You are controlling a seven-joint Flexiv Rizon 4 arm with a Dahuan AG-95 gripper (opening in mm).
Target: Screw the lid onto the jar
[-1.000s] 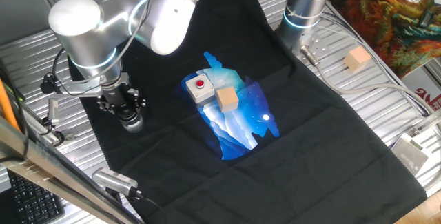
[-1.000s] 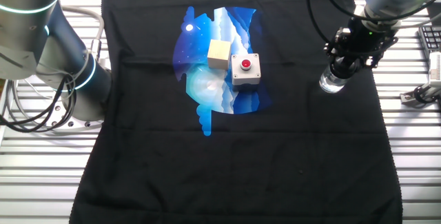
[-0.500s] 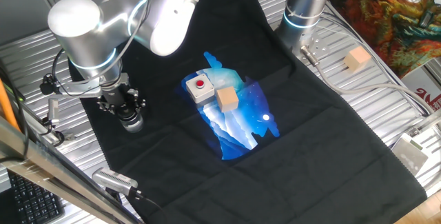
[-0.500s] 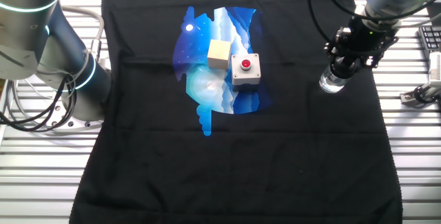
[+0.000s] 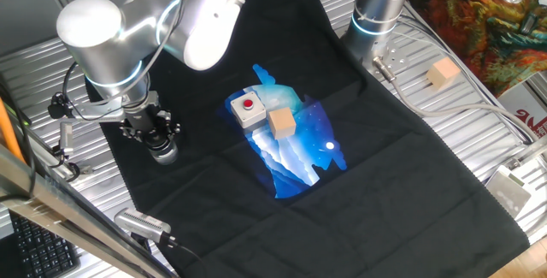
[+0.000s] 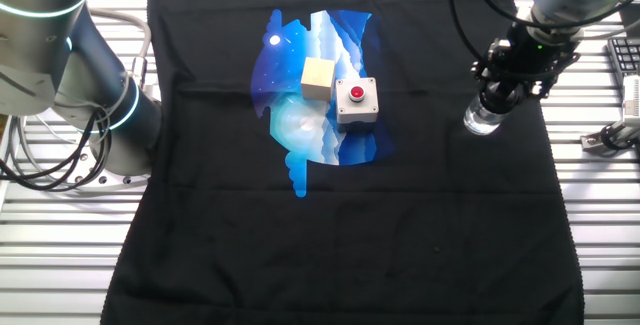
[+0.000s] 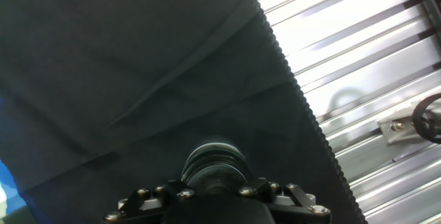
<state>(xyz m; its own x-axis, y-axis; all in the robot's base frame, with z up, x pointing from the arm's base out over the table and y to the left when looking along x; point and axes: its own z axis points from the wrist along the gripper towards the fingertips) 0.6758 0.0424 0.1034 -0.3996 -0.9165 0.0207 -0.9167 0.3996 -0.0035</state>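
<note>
— From this side, has anything moved in the last second?

— Barely. The claw [image 5: 159,139] sits where it was, straight over the jar [image 5: 166,152] near the edge of the black cloth [image 5: 410,184]. Only the big silver arm [image 5: 111,30] has shifted a hair, which I'd read as a slow twist of the wrist, so the screwing is probably under way.

— And from the other side?

— Same story: the claw [image 6: 497,90] is planted on top of the jar [image 6: 481,120], whose clear glass base rests on the cloth, well apart from the grey button box [image 6: 356,100] and the wooden cube [image 6: 318,77]. Nothing there has budged.

— Can you see the lid?

— No. It must be inside the claw's fingers, so I can't tell whether the claw is clenched on it or just resting.

— The hand view?

— The claw's black body [image 7: 213,196] fills the bottom edge, a rounded dark-and-glass shape [image 7: 215,160] peeks beyond it, cut off. Threads and seating are hidden; the metal table [image 7: 358,79] shows at right.
</note>
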